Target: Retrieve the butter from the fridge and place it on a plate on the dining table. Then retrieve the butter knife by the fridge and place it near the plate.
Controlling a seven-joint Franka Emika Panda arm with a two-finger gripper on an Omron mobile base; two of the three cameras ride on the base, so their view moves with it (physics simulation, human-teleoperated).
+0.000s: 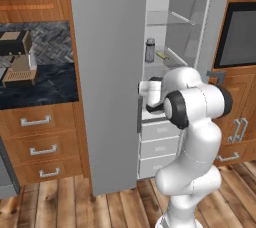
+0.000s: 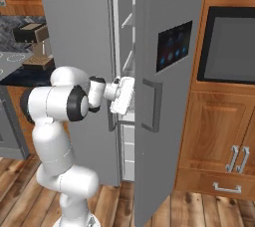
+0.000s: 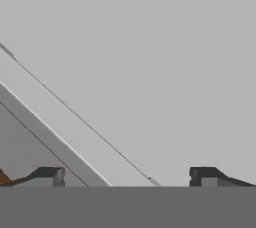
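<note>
The fridge [image 1: 107,72] stands with only the right grey door open. On a clear shelf inside lies the butter [image 1: 161,55], a small pale-yellow stick, to the right of a grey can [image 1: 150,49]. My gripper [image 3: 127,177] is open, with nothing between its widely spaced fingertips [image 3: 50,176], and faces a flat grey fridge surface at close range. The white hand [image 2: 122,95] reaches into the gap between the two doors, below the butter's shelf. The butter knife, the plate and the dining table are out of view.
The right fridge door [image 2: 169,96] with its bar handle juts out beside my hand. White drawers [image 1: 157,147] fill the fridge's lower part. A coffee machine [image 1: 17,57] sits on the black counter at left. A wooden cabinet with a microwave [image 2: 229,47] stands at right.
</note>
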